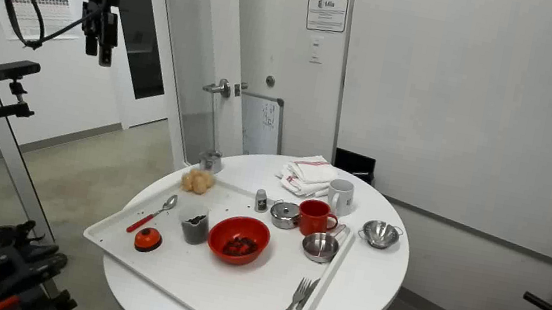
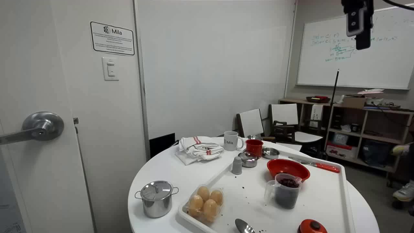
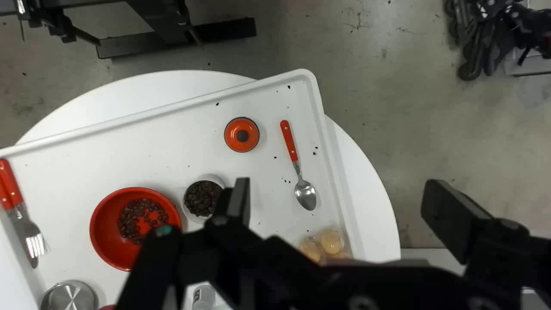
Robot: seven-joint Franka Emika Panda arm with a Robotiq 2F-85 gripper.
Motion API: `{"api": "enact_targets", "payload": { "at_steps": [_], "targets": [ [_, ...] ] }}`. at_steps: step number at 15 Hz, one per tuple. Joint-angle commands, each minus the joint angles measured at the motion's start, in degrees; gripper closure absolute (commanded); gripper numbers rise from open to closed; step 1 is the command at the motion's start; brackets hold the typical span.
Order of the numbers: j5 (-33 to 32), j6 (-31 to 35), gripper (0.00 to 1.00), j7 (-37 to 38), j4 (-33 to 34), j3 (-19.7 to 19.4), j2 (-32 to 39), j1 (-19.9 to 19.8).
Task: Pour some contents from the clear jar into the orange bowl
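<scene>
On the white tray stands the clear jar (image 1: 195, 231), a see-through cup upright and filled with dark beans; its handle (image 2: 269, 191) shows in an exterior view. Beside it sits the orange bowl (image 1: 224, 230), wide and red-orange, with some dark beans at its bottom. The wrist view shows the clear jar (image 3: 212, 178) and the orange bowl (image 3: 103, 226) partly behind the left finger and gripper body. My gripper (image 1: 98, 55) hangs high above and away from the table, apart from both. Its fingers stand wide apart in the wrist view (image 3: 339, 204), nothing between them.
The tray (image 1: 184, 290) also holds a spoon (image 3: 305, 193), a red lid (image 3: 242, 134), tan eggs (image 2: 207, 204) in clear packaging, a grey shaker (image 2: 237, 165), a red mug (image 1: 314, 217), steel dishes and a fork (image 1: 290, 305) with a knife. A steel pot (image 2: 157, 200) stands off the tray.
</scene>
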Motion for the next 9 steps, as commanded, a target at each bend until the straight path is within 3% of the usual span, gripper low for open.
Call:
{"api": "enact_targets", "payload": {
  "at_steps": [1,4,9],
  "targets": [
    [-0.05,-0.12,0.00,0.05,0.12,-0.17,0.04,0.18],
    [-1.30,2.31,0.00,4.58,0.17,-0.04,0.63,-0.73],
    [-0.67,1.74,0.00,3.36,0.11,-0.32,0.52,-0.57]
  ]
}}
